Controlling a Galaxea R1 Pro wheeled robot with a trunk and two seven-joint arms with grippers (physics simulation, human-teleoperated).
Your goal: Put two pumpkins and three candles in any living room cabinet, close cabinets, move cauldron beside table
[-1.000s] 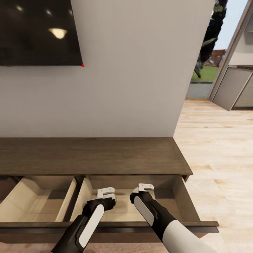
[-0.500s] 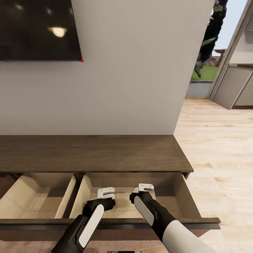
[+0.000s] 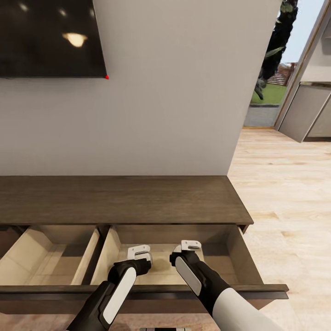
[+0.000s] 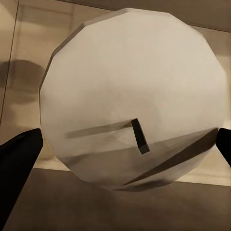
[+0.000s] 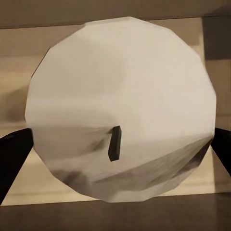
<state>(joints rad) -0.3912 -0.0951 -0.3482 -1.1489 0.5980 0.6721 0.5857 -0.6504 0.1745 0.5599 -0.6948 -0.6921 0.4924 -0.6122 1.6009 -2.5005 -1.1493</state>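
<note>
1. The cabinet (image 3: 119, 200), a long, low, dark brown wood unit, stands against a pale grey wall, its long axis running along that wall. A dark television screen (image 3: 50, 37) hangs above its left part.
2. To the right, light wood plank flooring (image 3: 285, 193) leads toward an opening with greenery beyond it.
3. Two drawers are pulled out toward the robot, showing pale beige insides: the left drawer (image 3: 50, 262) and the right drawer (image 3: 230, 257), with a dark divider between them.
4. The left gripper (image 3: 139, 252) and the right gripper (image 3: 190, 246) both hang over the right drawer, side by side and pointing down into it.
5. In the left wrist view a candle (image 4: 134, 96) sits flat-top up between the dark fingertips (image 4: 19, 154), its short dark wick toward the camera; the drawer floor lies behind it. The jaws stand spread at its sides; contact cannot be judged.
6. The right wrist view shows another candle (image 5: 120, 106) likewise upright between the fingertips (image 5: 12, 149), over the beige drawer floor, jaws apart either side; whether they grip it I cannot tell.
</note>
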